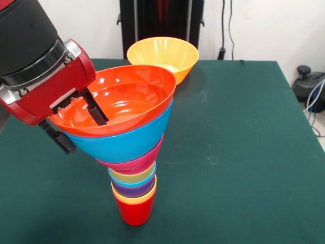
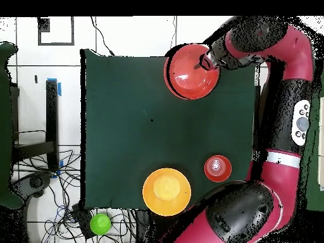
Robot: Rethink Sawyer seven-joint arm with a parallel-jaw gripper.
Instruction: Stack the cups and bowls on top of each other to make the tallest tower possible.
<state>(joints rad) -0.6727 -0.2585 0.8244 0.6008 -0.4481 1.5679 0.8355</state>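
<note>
The tower (image 1: 134,168) stands near the front of the green tabletop (image 1: 238,168), toward its left side in the front view. Its base is a red cup (image 1: 134,211) set upright on the cloth. Nested into it, going up, are a yellow-orange cup (image 1: 136,198), a purple cup (image 1: 135,189), a blue cup (image 1: 133,181) and a pale yellow cup (image 1: 133,175), only their rims showing. Above these the stack widens into a magenta-pink bowl (image 1: 133,162), then a large blue bowl (image 1: 124,142), and on top a wide orange bowl (image 1: 119,99). The upper bowls sit tilted, leaning toward the left of the front view.

The tool (image 1: 78,124) is at the left rim of the orange bowl. One black finger (image 1: 95,108) reaches down inside the bowl and the other (image 1: 58,138) hangs outside it, against the blue bowl's wall, so the rim lies between the fingers; whether they press on it I cannot tell.

Farther back, well apart from the tower, a large yellow-orange bowl (image 1: 163,56) rests upright on the tabletop. In the overhead view a small red cup-like thing (image 2: 218,168) sits beside that bowl.
</note>
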